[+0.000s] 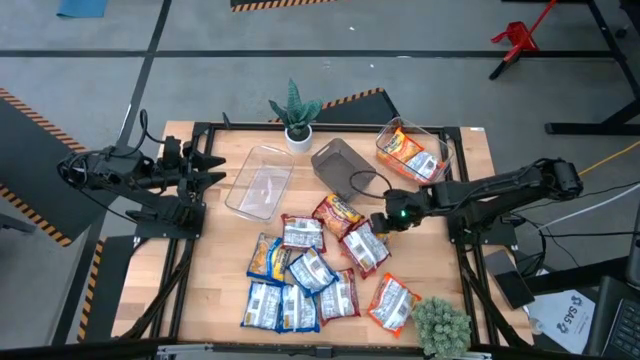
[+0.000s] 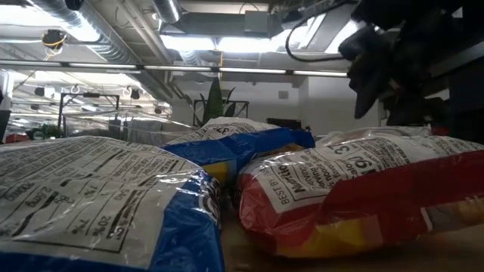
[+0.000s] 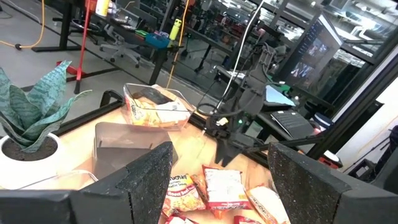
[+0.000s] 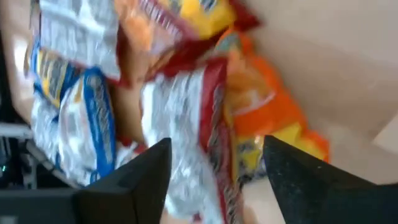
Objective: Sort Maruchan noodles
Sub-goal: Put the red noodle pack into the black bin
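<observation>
Just beside the red packet [image 1: 364, 246] at the right edge of the Maruchan noodles [image 1: 305, 272] heaped mid-counter [image 1: 215, 275], the right claw [image 1: 384, 221] hangs with fingers parted, gripping nothing, while the left claw [image 1: 215, 171], spread wide and empty, waits well apart at the counter's left edge.

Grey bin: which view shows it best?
The high view: the whole grey bin shows from above, between the two clear bins, apparently empty. The left wrist view shows it side-on, partly behind that arm's fingers. The low and right wrist views don't show it.
</observation>
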